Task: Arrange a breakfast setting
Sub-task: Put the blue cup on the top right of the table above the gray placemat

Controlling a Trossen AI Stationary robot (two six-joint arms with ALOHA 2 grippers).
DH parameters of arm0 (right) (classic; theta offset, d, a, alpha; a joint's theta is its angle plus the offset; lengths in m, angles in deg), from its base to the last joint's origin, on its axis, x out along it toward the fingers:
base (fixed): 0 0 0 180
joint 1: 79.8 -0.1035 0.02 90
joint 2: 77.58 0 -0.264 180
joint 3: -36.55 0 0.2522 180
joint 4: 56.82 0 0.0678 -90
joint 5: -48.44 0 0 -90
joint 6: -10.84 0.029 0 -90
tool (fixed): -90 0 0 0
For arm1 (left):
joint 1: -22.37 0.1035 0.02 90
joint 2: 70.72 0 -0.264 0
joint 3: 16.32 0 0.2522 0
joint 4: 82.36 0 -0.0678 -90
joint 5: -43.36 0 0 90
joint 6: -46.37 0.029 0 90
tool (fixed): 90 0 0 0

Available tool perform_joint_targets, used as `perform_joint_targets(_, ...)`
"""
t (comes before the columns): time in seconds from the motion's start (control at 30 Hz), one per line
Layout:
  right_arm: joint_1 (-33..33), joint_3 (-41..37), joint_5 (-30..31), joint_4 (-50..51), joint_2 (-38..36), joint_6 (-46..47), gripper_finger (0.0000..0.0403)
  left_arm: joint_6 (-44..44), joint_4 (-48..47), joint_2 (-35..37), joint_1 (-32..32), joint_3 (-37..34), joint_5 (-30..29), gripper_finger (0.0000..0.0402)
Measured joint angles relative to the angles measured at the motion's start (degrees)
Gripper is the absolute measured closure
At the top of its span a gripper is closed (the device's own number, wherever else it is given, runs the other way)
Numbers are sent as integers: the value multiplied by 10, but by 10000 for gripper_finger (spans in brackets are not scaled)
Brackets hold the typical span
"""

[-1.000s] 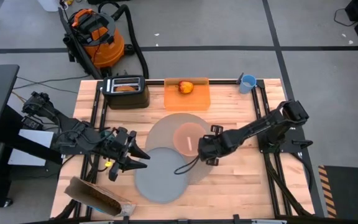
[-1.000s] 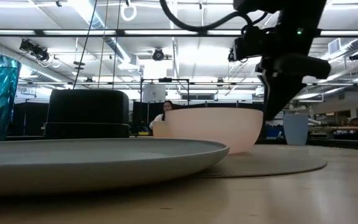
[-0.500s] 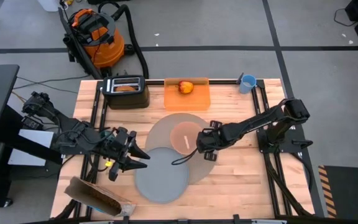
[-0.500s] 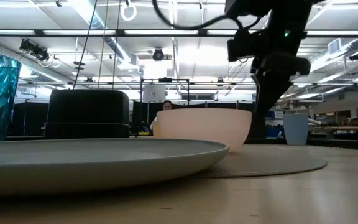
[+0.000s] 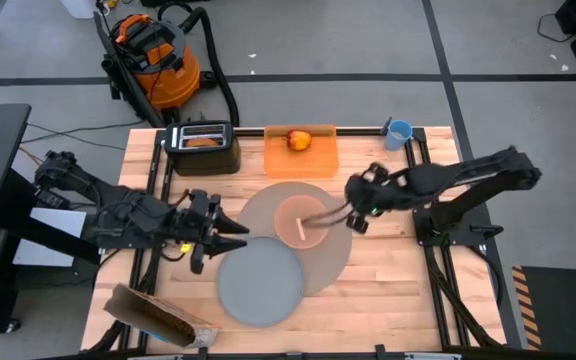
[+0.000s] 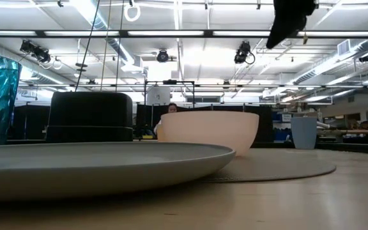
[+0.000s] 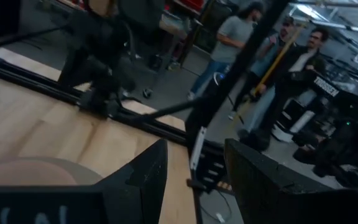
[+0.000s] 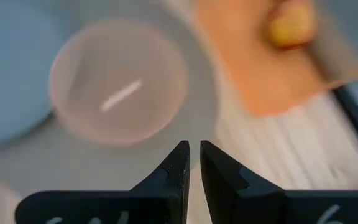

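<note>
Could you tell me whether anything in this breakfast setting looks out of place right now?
Yes: the grey plate sits off-centre, overhanging the near-left edge of the round mat instead of resting squarely on it. The pink bowl, with the spoon inside, stands on the mat itself. The apple remains on the orange board.

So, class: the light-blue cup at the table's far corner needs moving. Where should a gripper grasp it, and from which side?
The cup stands upright, mouth open upward. Probably come straight down and pinch one side of the rim; the right gripper is nearer.
</note>
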Motion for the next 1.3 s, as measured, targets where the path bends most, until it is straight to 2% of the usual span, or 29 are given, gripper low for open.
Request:
perform_joint_targets(0.1,34,0,24,20,-35,39,357,0,6,0,18,0,-3,235)
perform_joint_targets(0.27,124,0,22,51,-55,39,341,26,9,0,51,0,-5,235)
perform_joint_targets(0.5,265,0,21,53,-39,45,285,85,14,0,101,0,-5,235)
perform_joint_targets(0.7,389,0,0,53,0,36,236,97,15,0,170,0,-2,235)
perform_joint_targets(0.8,442,0,-12,47,35,28,232,110,14,0,216,0,31,235)
perform_joint_targets(1.07,560,0,-37,43,111,23,220,128,14,-6,347,0,203,235)
perform_joint_targets(1.17,591,0,-64,38,131,22,204,134,7,-10,381,0,233,235)
perform_joint_targets(1.3,613,0,-66,17,150,20,194,135,8,-24,420,0,258,235)
